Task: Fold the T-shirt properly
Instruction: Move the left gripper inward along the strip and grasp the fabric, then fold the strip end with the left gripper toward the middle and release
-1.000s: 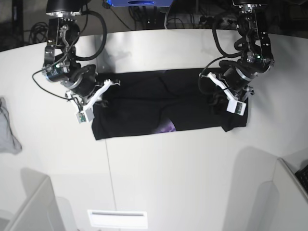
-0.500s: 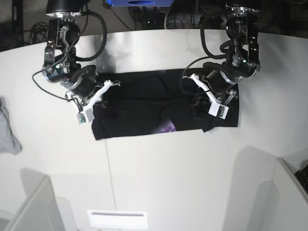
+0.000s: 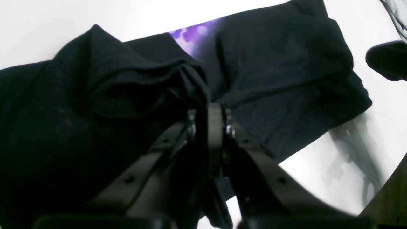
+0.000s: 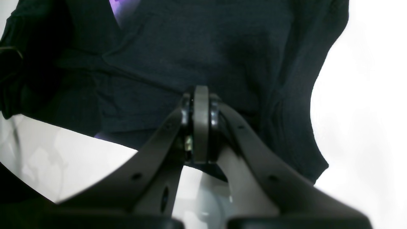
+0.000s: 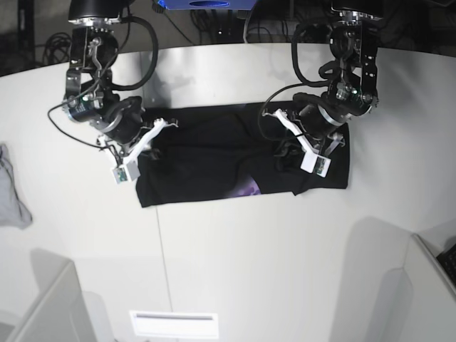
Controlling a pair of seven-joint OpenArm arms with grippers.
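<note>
The black T-shirt [image 5: 206,153] lies across the middle of the table, with a bit of purple print [image 5: 248,189] showing at its near edge. My left gripper [image 5: 292,151] is over the shirt's right part. In the left wrist view it [image 3: 208,108] is shut on a bunched fold of the T-shirt [image 3: 143,82], lifted over the flat cloth. My right gripper [image 5: 151,139] sits over the shirt's left end. In the right wrist view it [image 4: 200,95] is shut, tips down at the T-shirt [image 4: 190,41]; no cloth shows between its pads.
A small grey cloth [image 5: 11,189] lies at the table's left edge. White partitions rise at the near left [image 5: 43,299] and near right [image 5: 420,285]. Cables and dark equipment crowd the far side behind both arms.
My left gripper has moved left across the base view, dragging the shirt's right end over its body, so the shirt is shorter on that side. The right arm has stayed put.
</note>
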